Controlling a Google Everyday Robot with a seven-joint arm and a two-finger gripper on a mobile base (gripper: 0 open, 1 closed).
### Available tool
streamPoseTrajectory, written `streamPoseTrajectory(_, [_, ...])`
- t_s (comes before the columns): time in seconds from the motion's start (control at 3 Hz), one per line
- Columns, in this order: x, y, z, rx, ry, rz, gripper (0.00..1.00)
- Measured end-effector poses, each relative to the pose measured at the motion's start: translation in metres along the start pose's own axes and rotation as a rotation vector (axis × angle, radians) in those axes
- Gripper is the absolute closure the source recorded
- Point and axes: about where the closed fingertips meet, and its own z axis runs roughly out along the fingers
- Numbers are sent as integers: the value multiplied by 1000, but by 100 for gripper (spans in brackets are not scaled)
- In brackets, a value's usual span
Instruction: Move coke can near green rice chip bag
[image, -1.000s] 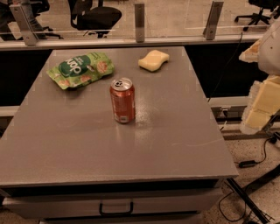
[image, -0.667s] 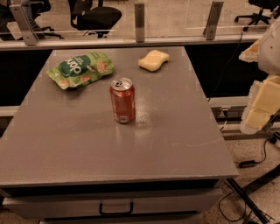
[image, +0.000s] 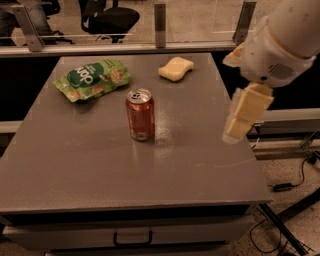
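The coke can (image: 140, 115), red-orange with a silver top, stands upright near the middle of the grey table (image: 100, 170). The green rice chip bag (image: 92, 78) lies flat at the table's back left, a short way behind and left of the can. My gripper (image: 241, 117), cream-coloured under a white arm (image: 280, 40), hangs above the table's right edge. It is well to the right of the can, touches nothing and holds nothing.
A pale yellow sponge (image: 176, 68) lies at the back of the table, right of the bag. A glass barrier with metal posts (image: 160, 20) runs behind the table. A drawer handle (image: 132, 239) shows at the front. Cables (image: 295, 182) lie on the floor at the right.
My arm and gripper have moved left, from beyond the table's right side to over its right edge. The can, bag and sponge have not moved.
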Motion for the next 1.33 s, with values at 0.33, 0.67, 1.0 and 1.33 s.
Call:
streamPoseTrajectory(0.33, [-56,-7,35,-37,-99,-47,0])
streamPoseTrajectory(0.67, [-88,-11,53,-64,-155,-63,0])
streamPoseTrajectory(1.0, [-126,-14,87,-114,-191,-80,0])
streamPoseTrajectory(1.33, [-148,-18,118,-161,-203,-82,0])
